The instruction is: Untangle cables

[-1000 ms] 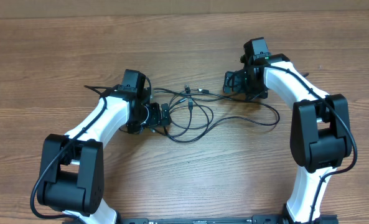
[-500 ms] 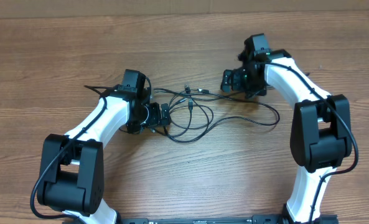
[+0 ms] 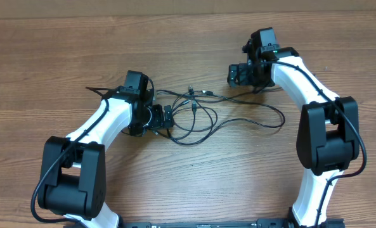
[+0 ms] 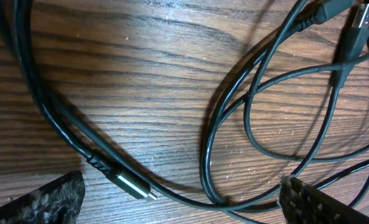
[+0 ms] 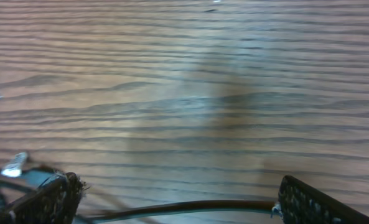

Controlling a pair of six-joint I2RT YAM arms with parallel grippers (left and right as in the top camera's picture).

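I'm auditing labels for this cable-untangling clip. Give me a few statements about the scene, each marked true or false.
The thin black cables lie on the brown wooden table. True.
The left gripper is shut on a cable. False: its jaws stand open, cables lying between them.
A silvery plug tip shows in the left wrist view. True.
The right gripper is shut. False: it is open, with a cable running across its gap.

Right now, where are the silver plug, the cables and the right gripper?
silver plug [image 4: 132, 186]: left wrist view, its metal tip.
cables [image 4: 205, 149]: left wrist view, curved loop side.
right gripper [image 3: 233, 75]: overhead view, between its fingertips.
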